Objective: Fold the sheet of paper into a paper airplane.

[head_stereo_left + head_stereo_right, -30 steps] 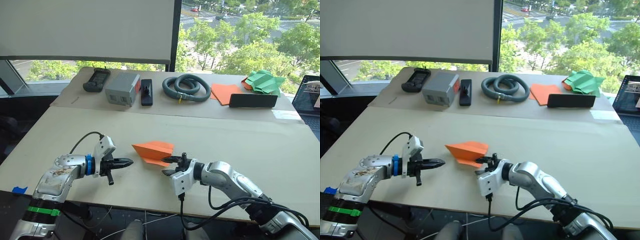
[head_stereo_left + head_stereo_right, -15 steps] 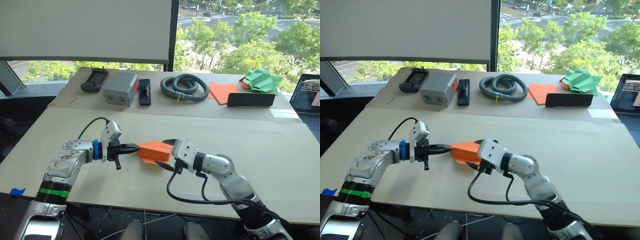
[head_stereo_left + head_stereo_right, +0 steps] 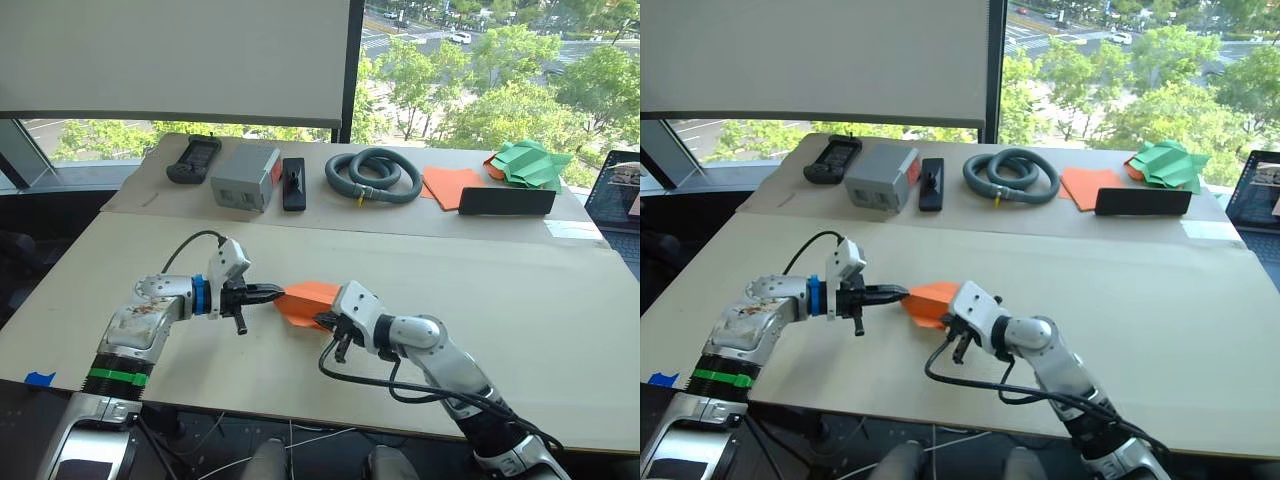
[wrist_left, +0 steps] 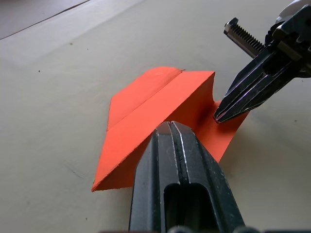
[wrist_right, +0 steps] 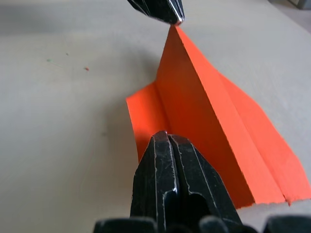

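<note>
While the pale worktop (image 3: 560, 300) spreads wide under my arms, its far strip carries the bigger items: a coiled grey hose (image 3: 373, 174), a grey box (image 3: 245, 177), a pile of green paper shapes (image 3: 528, 163), an orange paper stack (image 3: 452, 185) with a black bar (image 3: 505, 201) in front of it, a black handheld device (image 3: 193, 159) and a small black block (image 3: 292, 184). A laptop (image 3: 615, 190) sits at the far right edge.

Nearer to me, in the middle of the worktop, lies the paper airplane (image 3: 308, 301), a bright orange folded dart with one flap standing up as a fin. It sits directly between my two end effectors.

My left end effector (image 3: 271, 293) reaches in from the left, its two black fingers pressed together. In my left wrist view the tips lie over the airplane's near edge (image 4: 160, 104), though I cannot tell whether any paper is pinched between them. In my right wrist view those tips meet the sharp corner of the raised flap (image 5: 194, 92).

My right end effector (image 3: 330, 322) comes in from the right side, fingers also pressed together. Its tips rest at the paper's low edge beside the raised flap; whether they pinch it I cannot tell.
</note>
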`<act>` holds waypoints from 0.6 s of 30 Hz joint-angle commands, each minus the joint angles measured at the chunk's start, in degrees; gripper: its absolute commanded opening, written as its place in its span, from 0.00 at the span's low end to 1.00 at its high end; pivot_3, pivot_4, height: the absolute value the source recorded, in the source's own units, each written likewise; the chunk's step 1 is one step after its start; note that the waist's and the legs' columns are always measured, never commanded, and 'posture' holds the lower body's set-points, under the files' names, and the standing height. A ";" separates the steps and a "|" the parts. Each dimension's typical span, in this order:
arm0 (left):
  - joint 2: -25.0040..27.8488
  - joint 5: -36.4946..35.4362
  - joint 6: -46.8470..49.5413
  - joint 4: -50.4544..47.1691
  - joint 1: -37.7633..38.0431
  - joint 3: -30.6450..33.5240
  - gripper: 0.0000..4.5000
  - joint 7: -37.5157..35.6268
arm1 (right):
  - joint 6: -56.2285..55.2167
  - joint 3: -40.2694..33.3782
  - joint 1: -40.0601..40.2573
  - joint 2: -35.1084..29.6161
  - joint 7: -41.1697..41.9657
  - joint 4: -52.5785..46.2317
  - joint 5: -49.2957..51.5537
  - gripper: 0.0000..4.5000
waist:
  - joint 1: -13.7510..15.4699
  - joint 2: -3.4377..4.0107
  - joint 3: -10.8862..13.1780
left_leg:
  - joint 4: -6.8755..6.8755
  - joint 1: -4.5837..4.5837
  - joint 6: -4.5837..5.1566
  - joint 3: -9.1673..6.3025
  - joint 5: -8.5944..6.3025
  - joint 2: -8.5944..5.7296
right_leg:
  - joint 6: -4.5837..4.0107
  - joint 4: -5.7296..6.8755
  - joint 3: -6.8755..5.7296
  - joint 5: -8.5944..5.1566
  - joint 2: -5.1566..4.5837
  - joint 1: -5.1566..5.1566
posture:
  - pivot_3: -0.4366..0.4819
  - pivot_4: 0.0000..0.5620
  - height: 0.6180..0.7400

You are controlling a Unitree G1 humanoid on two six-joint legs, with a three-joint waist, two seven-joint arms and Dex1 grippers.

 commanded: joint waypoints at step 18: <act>-3.98 7.26 -7.91 9.59 -6.80 -4.68 0.00 1.18 | 9.59 5.01 1.70 -3.56 1.70 -3.02 -1.26 0.01 | 0.13 0.01 -0.12 | 0.02 0.07 0.26 0.01 0.16 0.00 | 0.10 0.00 -0.01 0.03 0.00 0.11 | 0.48 0.27 0.69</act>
